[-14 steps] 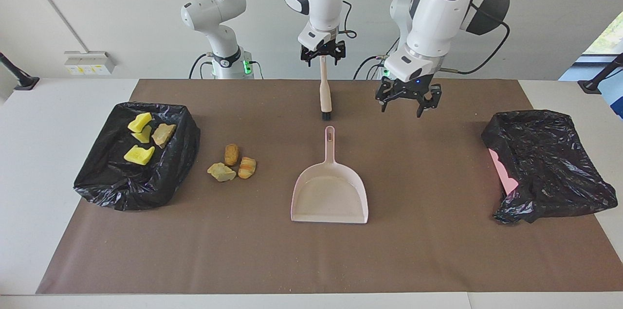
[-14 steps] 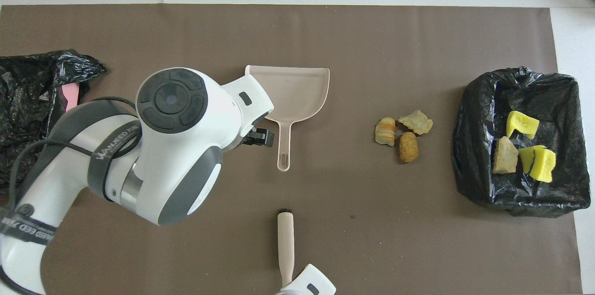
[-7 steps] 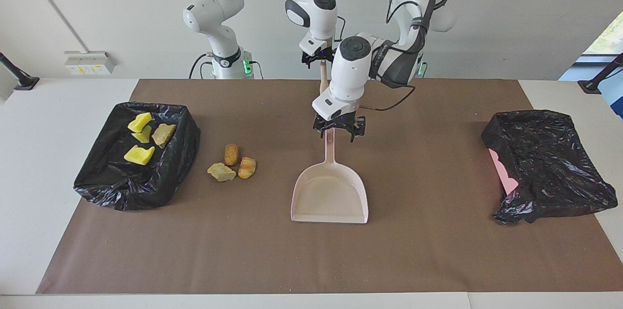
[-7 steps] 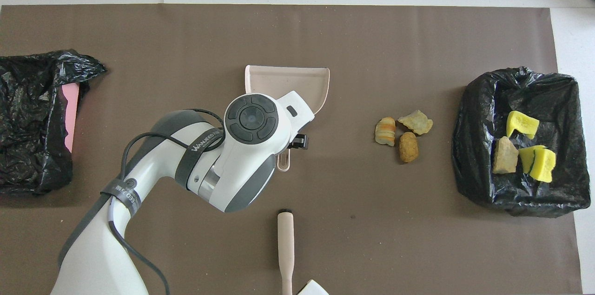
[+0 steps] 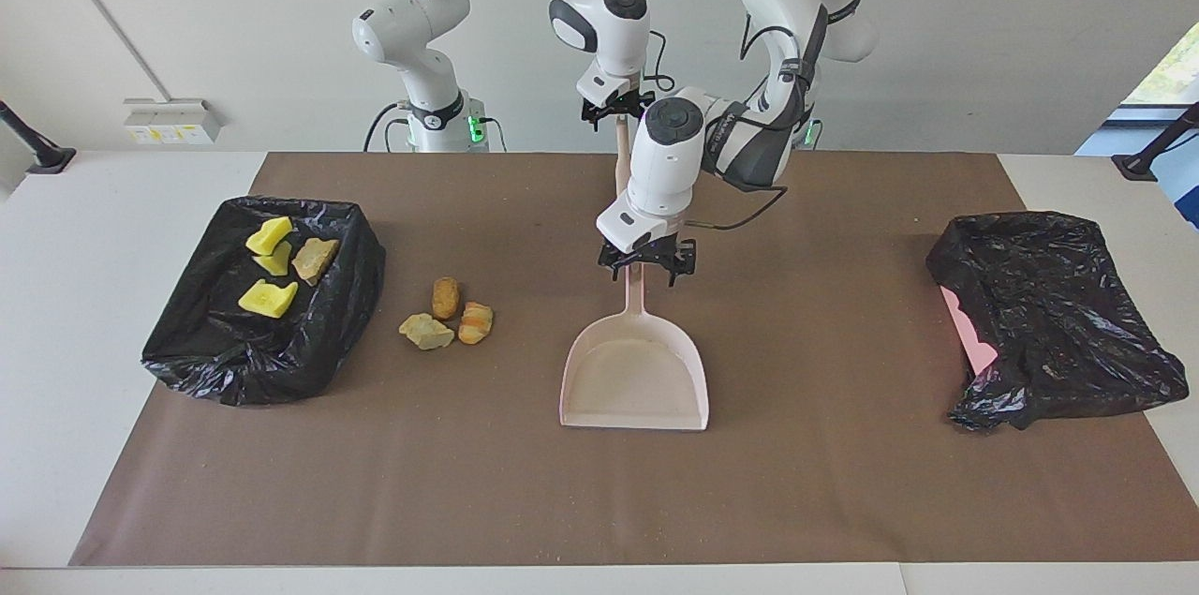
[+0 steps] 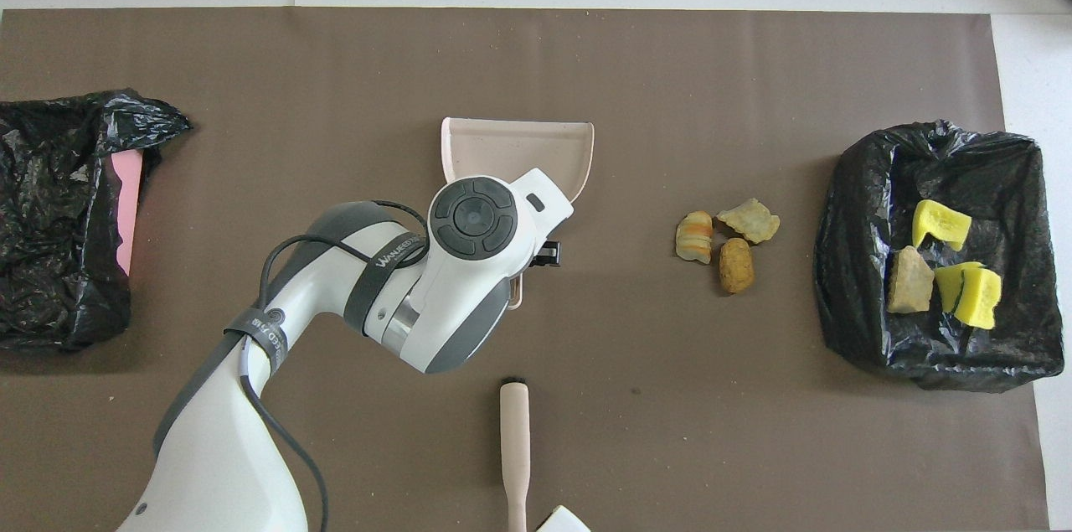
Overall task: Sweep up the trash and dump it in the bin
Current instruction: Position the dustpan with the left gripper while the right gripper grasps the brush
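Of the trash, three tan-brown scraps [image 5: 447, 314] lie loose on the brown mat [image 5: 824, 492], just beside the black-lined bin [image 5: 323, 333] at the right arm's end of the table, and four more pieces [image 5: 279, 265], yellow sponge chunks and a tan one, sit inside that bin. We see the pale pink dustpan [image 5: 635, 379] flat on the mat near the middle, well apart from the loose scraps, its handle pointing toward the robots. The left gripper [image 5: 646, 260] is down over that handle and straddles it; we cannot tell whether its fingers have yet pinched it. The right gripper [image 5: 615, 111] is at the top of the beige-handled brush [image 6: 515, 440], which stands bristles-down on the mat nearer to the robots than the dustpan; we cannot tell whether it holds the brush yet, or how firmly. A second black bag [image 5: 1049, 314] lies crumpled at the left arm's end. From here we think the main risk is a shallow or off-centre grasp on the thin handle: the pan could twist or tip when lifted. The brush also stands close to the left arm, so the two could collide during the sweep, and a hard stroke could scatter the scraps.
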Controlling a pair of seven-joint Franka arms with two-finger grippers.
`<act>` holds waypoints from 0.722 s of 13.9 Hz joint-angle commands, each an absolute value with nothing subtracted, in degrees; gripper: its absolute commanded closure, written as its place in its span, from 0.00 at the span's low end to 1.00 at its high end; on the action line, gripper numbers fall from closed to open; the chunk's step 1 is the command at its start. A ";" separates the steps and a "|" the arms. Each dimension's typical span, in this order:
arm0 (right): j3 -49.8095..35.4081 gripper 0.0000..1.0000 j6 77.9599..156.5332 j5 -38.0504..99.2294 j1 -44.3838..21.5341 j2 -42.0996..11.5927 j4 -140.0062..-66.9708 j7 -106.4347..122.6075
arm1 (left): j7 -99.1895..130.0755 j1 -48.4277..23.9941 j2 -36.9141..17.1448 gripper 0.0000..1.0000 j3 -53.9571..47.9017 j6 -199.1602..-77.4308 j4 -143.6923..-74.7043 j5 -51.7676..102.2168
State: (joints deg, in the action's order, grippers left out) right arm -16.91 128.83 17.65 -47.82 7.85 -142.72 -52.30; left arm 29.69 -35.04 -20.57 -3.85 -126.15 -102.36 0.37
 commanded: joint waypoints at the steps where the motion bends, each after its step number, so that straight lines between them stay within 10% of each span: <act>1: -16.70 1.00 129.82 18.72 -48.16 7.38 -142.56 -52.82 | 30.85 -35.77 -20.04 0.71 -2.90 -125.60 -102.75 -1.66; 5: -16.44 1.00 127.28 17.93 -47.90 8.26 -141.25 -53.78 | 30.67 -35.95 -19.78 0.97 -2.90 -124.19 -102.74 -2.02; 10: -16.17 1.00 115.52 13.19 -42.29 15.01 -139.57 -51.87 | 19.48 -34.46 -14.69 1.00 -2.90 -115.78 -102.39 -5.80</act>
State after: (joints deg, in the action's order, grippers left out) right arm -16.03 120.62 15.37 -45.60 10.15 -139.41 -52.39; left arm 26.05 -34.93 -18.83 -3.38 -120.90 -101.92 -4.52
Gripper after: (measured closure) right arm 0.731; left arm 0.687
